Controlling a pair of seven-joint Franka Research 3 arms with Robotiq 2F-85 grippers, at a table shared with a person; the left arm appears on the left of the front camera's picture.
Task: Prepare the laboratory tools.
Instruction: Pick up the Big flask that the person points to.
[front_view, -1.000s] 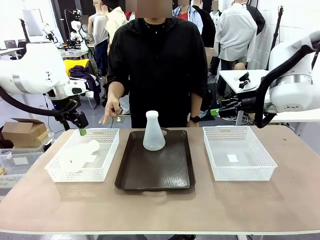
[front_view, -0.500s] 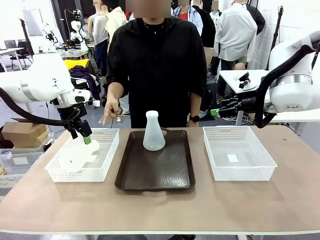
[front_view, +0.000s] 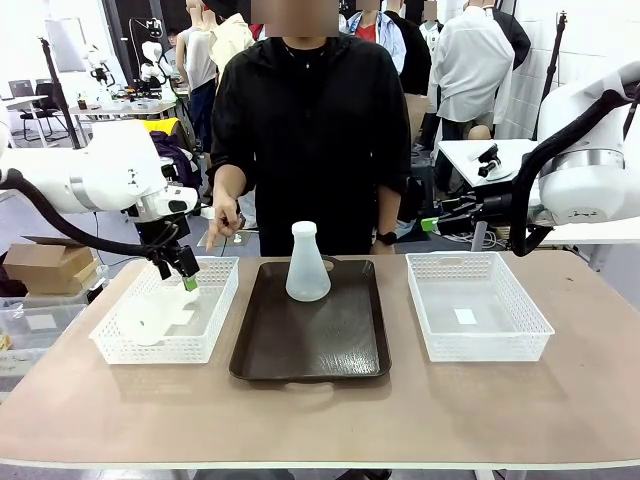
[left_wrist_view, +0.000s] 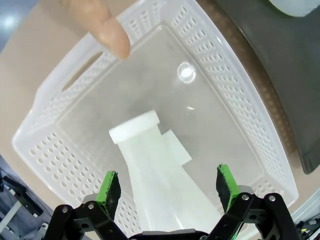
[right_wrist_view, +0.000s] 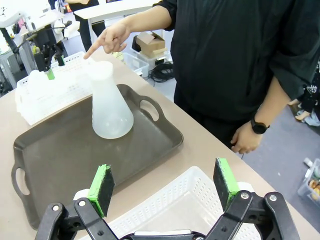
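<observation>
The left gripper (front_view: 188, 281) hangs over the left basket (front_view: 206, 346) with its green pads spread wide, nothing pinched between them. From the left wrist view, the two pads stand either side of a frosted flask (left_wrist_view: 161, 172) lying on its side on the basket floor, with a gap on both sides. That lying flask (front_view: 154, 312) has its long axis on a diagonal: wide base toward the near left of the basket, narrow neck toward the far right, mouth facing the far wall with the handle slot.

The right gripper (right_wrist_view: 162, 187) is also wide open and holds nothing. It hovers by the far left corner of the right basket (right_wrist_view: 172, 202), back at the far right edge of the table (front_view: 320, 420).

Between the two baskets sits the dark brown tray (front_view: 310, 350). The second flask (front_view: 307, 265) stands upright on its far half, base flat on the tray, neck straight up, long axis vertical.

Across the table a person in black stands close. One hand (front_view: 222, 228) is held out with the forefinger pointing down toward the left basket, the fingertip just above its far rim. The other hand (right_wrist_view: 245, 140) hangs by the table's far edge.
</observation>
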